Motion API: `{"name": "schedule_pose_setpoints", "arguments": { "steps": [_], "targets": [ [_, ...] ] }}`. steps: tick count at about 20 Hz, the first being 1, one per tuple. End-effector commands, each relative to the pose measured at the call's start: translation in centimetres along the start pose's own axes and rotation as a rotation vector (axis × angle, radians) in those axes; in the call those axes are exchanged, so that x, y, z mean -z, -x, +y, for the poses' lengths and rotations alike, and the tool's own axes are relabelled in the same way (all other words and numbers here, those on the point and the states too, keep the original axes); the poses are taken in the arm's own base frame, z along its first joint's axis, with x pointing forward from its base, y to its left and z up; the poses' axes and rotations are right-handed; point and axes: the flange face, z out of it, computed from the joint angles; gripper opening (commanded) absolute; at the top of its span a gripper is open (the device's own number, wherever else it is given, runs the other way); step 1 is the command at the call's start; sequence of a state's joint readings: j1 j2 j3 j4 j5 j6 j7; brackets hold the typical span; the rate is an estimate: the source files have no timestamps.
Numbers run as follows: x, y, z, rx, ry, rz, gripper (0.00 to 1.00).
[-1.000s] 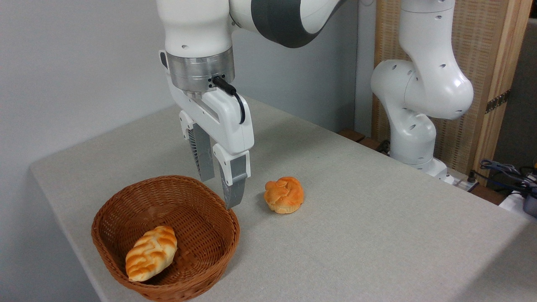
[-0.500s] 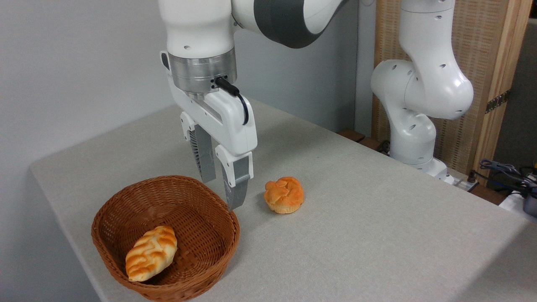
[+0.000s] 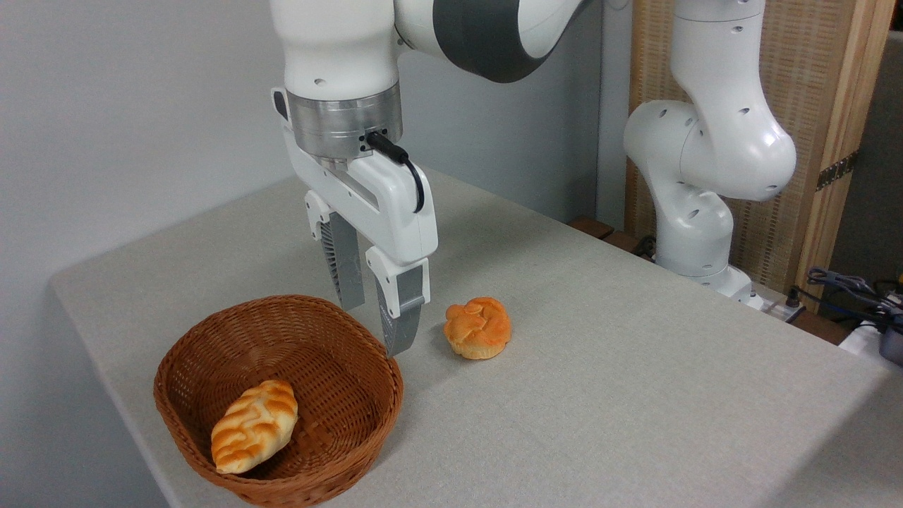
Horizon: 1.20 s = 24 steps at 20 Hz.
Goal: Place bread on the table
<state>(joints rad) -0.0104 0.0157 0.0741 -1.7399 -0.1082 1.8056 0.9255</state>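
Brown wicker basket (image 3: pixel 279 395) sits at the near left of the surface (image 3: pixel 600 395), and the bread (image 3: pixel 255 425) lies inside it, low against the front-left wall, resting on the woven floor with its striped top facing up. Only the fixed camera view is available. The bread is untouched and has not left the basket, so the task's single transfer is not yet begun; the step in hand is judged to be the approach to the pick.

The gripper (image 3: pixel 374 328) hangs above the basket's far right rim, pointing down. Its fingers (image 3: pixel 402 317) stand fully apart with nothing between them, the gap wide. They are well clear of the bread, which lies toward the opposite side of the basket. An orange bun (image 3: pixel 477 327) rests on the grey fabric just right of the gripper, separate from both basket and fingers; it is not the item called for.

Judgement on the next move: the gripper needs to travel toward the near-left of the basket, the gap likely staying wide to span the loaf across its narrow width, then descend inside the rim without striking the wicker. Bare fabric to the right of the basket offers room for setting the bread down.
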Motion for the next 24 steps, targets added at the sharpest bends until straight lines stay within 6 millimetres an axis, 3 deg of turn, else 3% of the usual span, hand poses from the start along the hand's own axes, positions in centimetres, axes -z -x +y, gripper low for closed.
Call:
{"name": "schedule_pose_setpoints", "arguments": {
  "steps": [1,3,7,13,19,24],
  "targets": [
    [-0.3,-0.8,-0.5,0.110,0.006,0.059,1.00],
    [-0.3,-1.4,-0.8,0.185,-0.027,0.094,1.00],
    [-2.8,-3.5,-2.1,0.308,-0.074,0.141,1.00],
    [-6.7,-5.9,-3.0,0.318,-0.106,0.165,1.00],
    [-10.4,-8.8,-2.1,0.274,-0.101,0.173,1.00],
    [-11.5,-9.0,-2.4,0.258,-0.115,0.165,1.00]
  ]
}}
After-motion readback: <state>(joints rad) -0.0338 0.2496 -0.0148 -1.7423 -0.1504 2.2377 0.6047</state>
